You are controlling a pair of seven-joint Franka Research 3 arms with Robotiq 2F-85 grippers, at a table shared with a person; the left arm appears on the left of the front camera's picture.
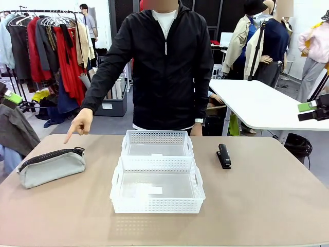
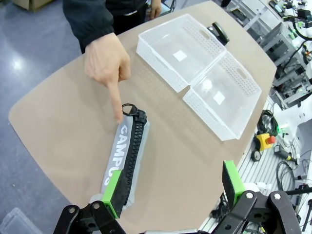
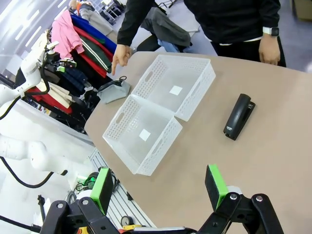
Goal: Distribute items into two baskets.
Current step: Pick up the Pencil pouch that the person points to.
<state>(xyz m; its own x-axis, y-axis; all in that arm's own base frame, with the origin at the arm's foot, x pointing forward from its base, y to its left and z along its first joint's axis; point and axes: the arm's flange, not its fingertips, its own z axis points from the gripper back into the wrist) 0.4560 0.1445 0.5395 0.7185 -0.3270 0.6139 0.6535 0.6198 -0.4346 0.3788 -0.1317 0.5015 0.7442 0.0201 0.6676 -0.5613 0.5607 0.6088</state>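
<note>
Near bskt (image 1: 157,205): white sticker (image 1: 154,190) inside; far bskt (image 1: 157,137) same.

Bright, even light is filling my views; wrist cameras are bending edges; baskets (image 1: 154,206) are casting faint shadows.

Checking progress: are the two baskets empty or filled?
Empty. Near basket and far basket show bare floors; grey bag and stapler lie outside on the table.
</note>
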